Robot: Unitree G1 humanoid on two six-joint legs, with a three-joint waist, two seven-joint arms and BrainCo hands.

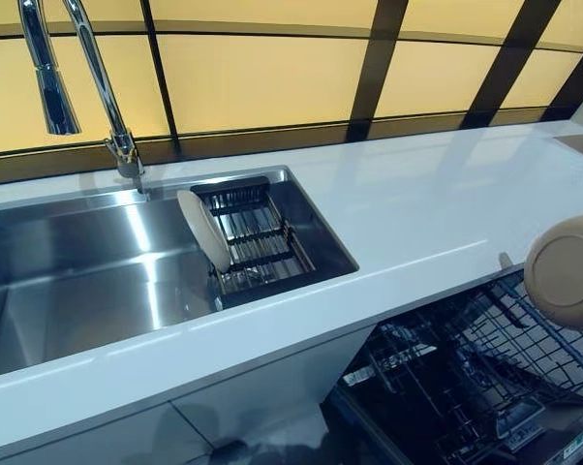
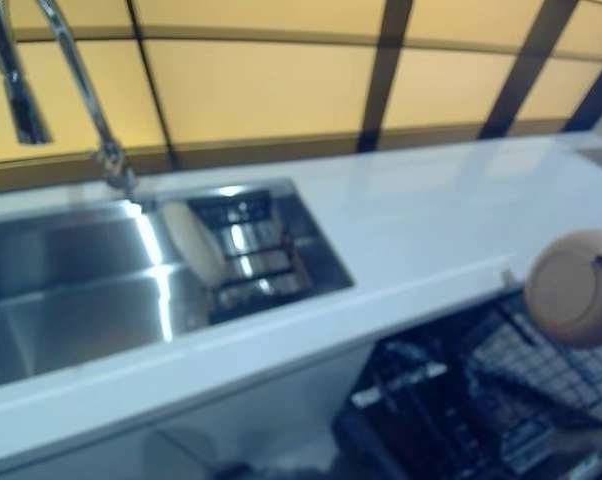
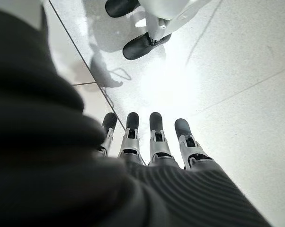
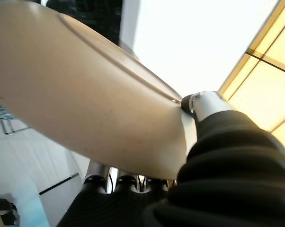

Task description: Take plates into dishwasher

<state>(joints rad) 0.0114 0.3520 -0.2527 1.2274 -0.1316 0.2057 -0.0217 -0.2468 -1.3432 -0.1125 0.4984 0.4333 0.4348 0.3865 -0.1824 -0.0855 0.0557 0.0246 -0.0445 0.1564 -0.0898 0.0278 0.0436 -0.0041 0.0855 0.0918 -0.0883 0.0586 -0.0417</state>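
Left hand [image 3: 152,142] hanging down over the pale floor [image 3: 237,75], fingers straight and relaxed, nothing in it. Up on the left, steel sink [image 1: 69,281] under a tall chrome faucet [image 1: 98,77], with one cream plate [image 1: 203,231] standing on edge in the dark rack [image 1: 258,242] at the sink's right end. White counter [image 1: 437,203] stretching right. Far right, right hand [image 4: 199,105] pinching a beige plate [image 1: 566,273] by its rim, held above the open dishwasher's wire basket [image 1: 485,378].

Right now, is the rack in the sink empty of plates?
No, one pale plate stands on edge in the sink rack, leaning at its left end.
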